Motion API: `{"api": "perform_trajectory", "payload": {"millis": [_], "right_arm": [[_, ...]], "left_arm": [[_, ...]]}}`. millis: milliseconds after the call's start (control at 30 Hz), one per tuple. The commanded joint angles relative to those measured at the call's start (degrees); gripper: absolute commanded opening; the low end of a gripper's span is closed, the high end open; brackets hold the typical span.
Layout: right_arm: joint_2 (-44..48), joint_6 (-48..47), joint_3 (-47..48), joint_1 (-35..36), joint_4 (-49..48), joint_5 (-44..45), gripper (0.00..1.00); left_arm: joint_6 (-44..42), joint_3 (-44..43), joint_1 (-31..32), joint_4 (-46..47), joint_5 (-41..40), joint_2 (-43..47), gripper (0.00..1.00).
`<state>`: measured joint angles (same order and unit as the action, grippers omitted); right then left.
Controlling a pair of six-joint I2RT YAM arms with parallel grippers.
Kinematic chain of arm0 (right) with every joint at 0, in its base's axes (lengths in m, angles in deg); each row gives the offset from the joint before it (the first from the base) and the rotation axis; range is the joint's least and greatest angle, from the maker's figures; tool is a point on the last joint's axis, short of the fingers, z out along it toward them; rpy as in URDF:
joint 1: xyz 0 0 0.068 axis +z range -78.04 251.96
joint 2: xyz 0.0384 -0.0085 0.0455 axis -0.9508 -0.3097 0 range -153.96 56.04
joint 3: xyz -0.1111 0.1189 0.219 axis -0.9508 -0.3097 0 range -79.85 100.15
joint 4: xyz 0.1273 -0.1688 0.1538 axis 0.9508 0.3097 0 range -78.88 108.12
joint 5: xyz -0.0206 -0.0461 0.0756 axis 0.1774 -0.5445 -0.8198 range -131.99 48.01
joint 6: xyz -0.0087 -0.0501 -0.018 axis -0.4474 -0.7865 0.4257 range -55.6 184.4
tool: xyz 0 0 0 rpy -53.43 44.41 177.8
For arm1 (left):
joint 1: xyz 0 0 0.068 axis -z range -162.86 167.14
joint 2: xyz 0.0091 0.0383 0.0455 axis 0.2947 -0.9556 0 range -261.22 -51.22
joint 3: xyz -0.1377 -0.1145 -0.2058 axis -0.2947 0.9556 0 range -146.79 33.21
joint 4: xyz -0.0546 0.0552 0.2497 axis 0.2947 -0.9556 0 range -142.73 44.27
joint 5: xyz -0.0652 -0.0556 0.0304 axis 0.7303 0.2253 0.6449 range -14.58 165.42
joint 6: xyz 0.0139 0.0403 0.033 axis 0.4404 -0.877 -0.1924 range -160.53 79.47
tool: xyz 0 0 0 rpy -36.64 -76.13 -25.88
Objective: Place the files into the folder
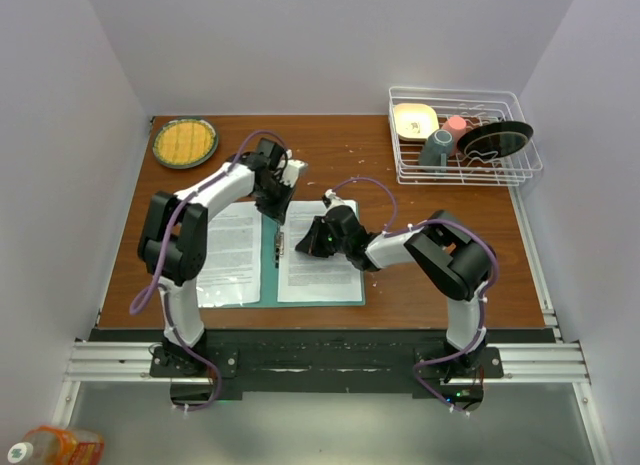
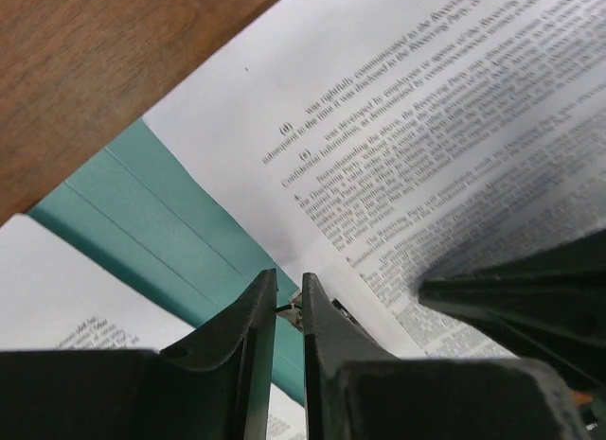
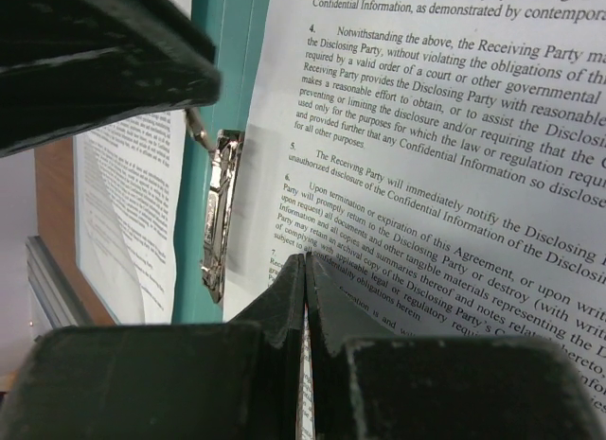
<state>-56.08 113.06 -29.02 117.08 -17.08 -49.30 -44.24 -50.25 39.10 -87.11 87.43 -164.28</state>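
Left gripper [image 2: 289, 281]: pinching silver metal clip [image 3: 221, 203] on flat teal-green folder [image 2: 142, 213], open on wooden counter [image 1: 340, 150].
Files: thin white printed paper sheets [image 3: 454, 175] in folder; likely floppy, light; grip an edge.
Right gripper [image 3: 305, 270]: pressed together, tips on right sheet.

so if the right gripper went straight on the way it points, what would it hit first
The printed sheet on the right half of the folder. The right gripper, shut, points down at it, and its tips look on or just above it; depth is unclear.
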Motion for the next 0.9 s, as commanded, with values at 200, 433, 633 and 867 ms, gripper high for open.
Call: {"api": "perform_trajectory", "payload": {"millis": [200,433,633,867], "right_arm": [[-7.15,-2.79,-3.37,0.58,19.68,3.97,0.0],[-7.5,-2.61,-3.1,0.58,21.0,4.94,0.0],[-7.77,-2.26,-2.84,0.58,21.96,5.64,0.0],[-8.21,-2.08,-2.66,0.58,22.76,6.08,0.0]], "left_arm": [[-5.52,5.41,0.02,-5.02,4.25,7.76,0.17],[-10.0,7.61,0.37,-8.79,8.99,6.62,0.2],[-10.97,8.31,0.37,-10.47,11.18,8.2,0.25],[-11.59,8.76,0.81,-13.01,14.44,8.9,0.28]]}}
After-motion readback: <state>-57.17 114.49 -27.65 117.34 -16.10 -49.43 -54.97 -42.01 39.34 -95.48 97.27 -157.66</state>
